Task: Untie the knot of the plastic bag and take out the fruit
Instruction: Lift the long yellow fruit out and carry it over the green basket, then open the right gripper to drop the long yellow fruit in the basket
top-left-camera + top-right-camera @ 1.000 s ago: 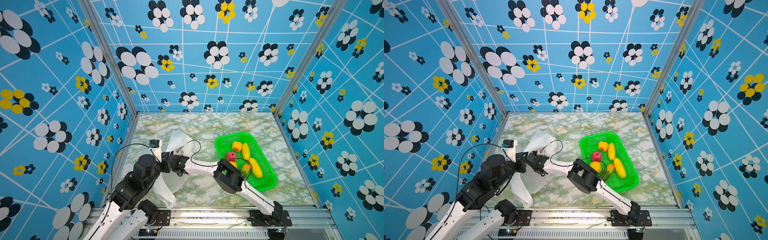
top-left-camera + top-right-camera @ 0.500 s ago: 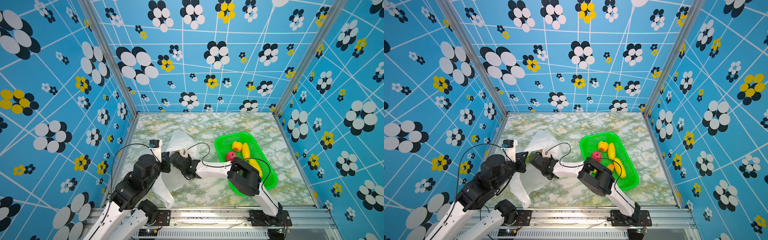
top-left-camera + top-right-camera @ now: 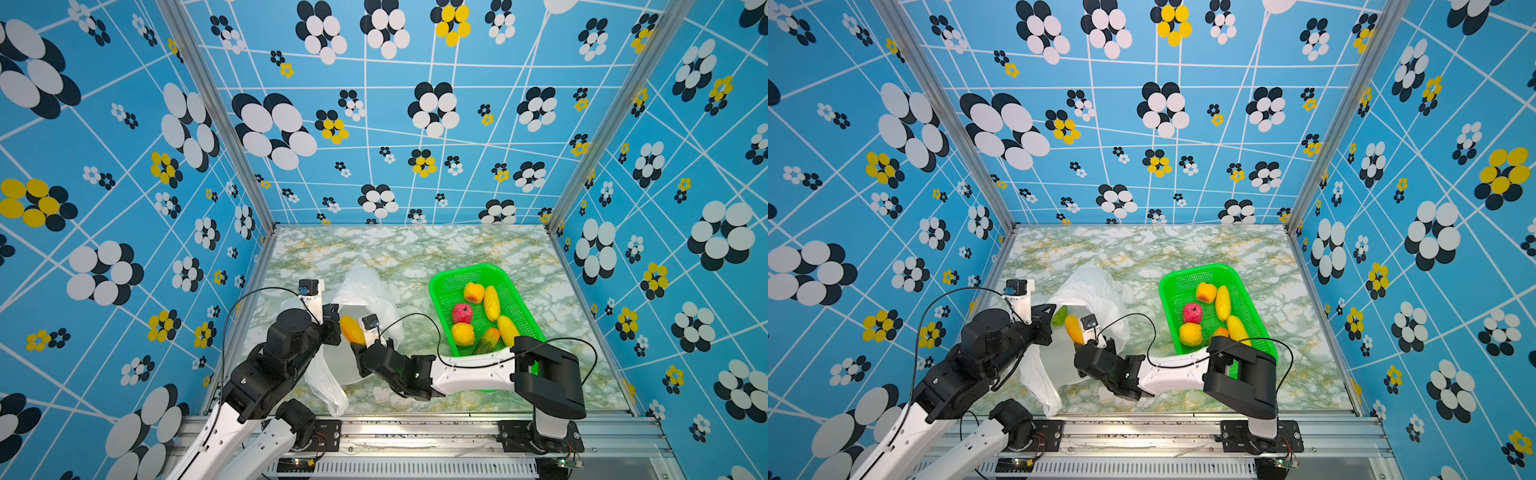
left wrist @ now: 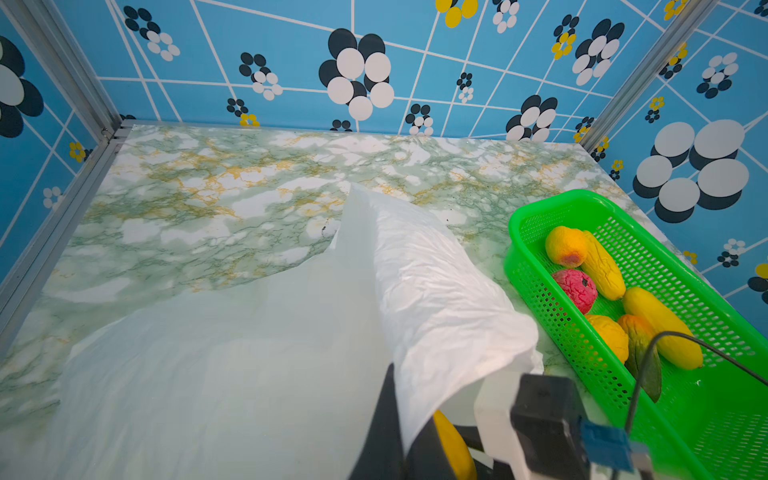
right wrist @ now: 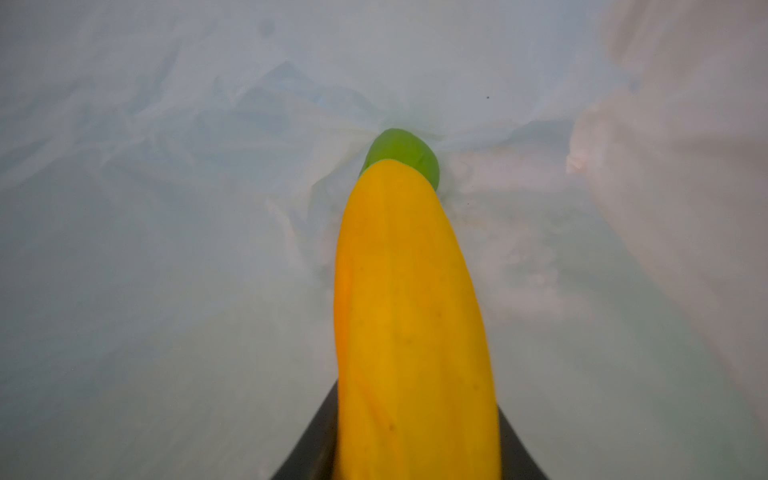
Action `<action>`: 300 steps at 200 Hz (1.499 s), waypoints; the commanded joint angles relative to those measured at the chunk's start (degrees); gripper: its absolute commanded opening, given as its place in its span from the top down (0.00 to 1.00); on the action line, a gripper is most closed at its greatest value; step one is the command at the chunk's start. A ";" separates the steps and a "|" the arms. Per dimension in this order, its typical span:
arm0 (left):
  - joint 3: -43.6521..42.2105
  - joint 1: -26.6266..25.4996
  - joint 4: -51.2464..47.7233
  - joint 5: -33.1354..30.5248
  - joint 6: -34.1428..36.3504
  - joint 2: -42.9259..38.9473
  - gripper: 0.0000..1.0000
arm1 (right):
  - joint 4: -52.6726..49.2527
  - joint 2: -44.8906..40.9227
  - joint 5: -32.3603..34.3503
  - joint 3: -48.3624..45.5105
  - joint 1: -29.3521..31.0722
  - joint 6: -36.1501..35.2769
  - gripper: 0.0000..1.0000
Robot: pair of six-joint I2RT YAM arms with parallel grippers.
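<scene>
The right claw [image 3: 360, 340] reaches into the open mouth of the plastic bag [image 3: 365, 291] and is clamped on a long yellow fruit [image 3: 352, 329]. In the right wrist view its dark fingers [image 5: 316, 436] press against both sides of that fruit, which points deeper into the bag. A green fruit [image 5: 401, 153] lies just past its tip, against the white film (it also shows in a top view [image 3: 1059, 316], beside the left claw).

The left claw [image 3: 332, 320] is fully closed, and the bag's edge is pinched in it. In the left wrist view the film drapes up and over its dark finger [image 4: 384, 419], which holds the mouth raised.

The bag lies crumpled on the marble-patterned bench [image 3: 436, 249], left of the green basket [image 3: 461, 270] and apart from it. One loose end trails toward the front rail.

Six fruits lie in the basket: a red one [image 3: 462, 313], two yellow-orange round ones, two long yellow ones and an orange-green one [image 3: 486, 340].
</scene>
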 commanded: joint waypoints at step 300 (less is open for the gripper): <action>-0.51 0.59 0.24 -1.90 0.06 -0.30 1.00 | -45.56 -55.28 24.85 -28.66 -24.60 14.82 0.62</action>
